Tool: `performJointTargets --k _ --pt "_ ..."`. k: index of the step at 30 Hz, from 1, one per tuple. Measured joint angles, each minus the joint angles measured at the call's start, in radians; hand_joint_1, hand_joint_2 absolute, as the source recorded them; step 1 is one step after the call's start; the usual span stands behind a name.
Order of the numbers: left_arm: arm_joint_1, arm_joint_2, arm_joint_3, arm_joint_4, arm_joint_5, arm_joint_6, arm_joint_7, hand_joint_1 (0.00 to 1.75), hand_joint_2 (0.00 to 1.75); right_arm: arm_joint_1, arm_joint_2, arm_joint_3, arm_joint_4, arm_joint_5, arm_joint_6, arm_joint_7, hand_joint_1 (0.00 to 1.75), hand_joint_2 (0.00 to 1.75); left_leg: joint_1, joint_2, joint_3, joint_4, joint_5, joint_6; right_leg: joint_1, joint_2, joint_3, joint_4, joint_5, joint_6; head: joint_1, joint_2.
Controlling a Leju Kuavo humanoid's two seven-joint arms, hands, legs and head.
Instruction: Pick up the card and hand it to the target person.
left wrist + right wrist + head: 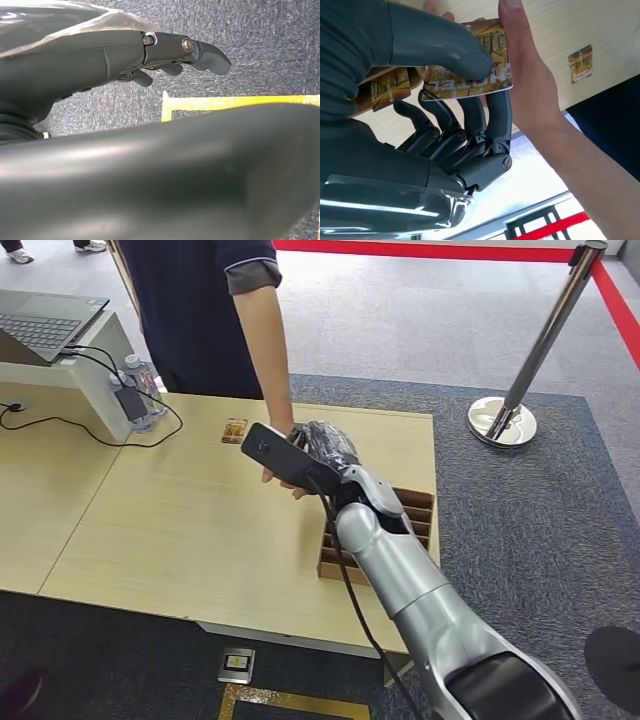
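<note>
In the right wrist view a gold patterned card [471, 75] is pinched between the thumb and fingers of my right hand [440, 130]. A person's hand [525, 80] grips the same card at its far end, thumb on top. In the head view my right hand [326, 445] reaches over the wooden table [151, 530] and meets that person's hand [281, 478] below a dark-sleeved arm [264, 340]. My left hand [170, 50] hangs over grey carpet, its fingers held straight and nothing in them.
A second card [234, 430] lies on the table near the person. A brown slotted card box [419, 510] sits at the table's right edge. Laptop [45, 320], water bottles [140, 390] and a black cable [90, 430] stand at the left. A stanchion base [502, 422] is on the right.
</note>
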Motion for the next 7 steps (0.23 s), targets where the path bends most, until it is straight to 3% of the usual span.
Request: performJointTargets --k 7 --pt "-0.001 0.0 0.0 0.0 0.006 0.005 0.002 0.0 0.0 -0.03 0.0 0.046 0.0 -0.034 0.0 0.014 1.39 1.75 0.0 0.0 0.0 0.0 0.0 0.0 0.0 0.0 0.0 0.0 0.0 0.0 0.0 0.0"
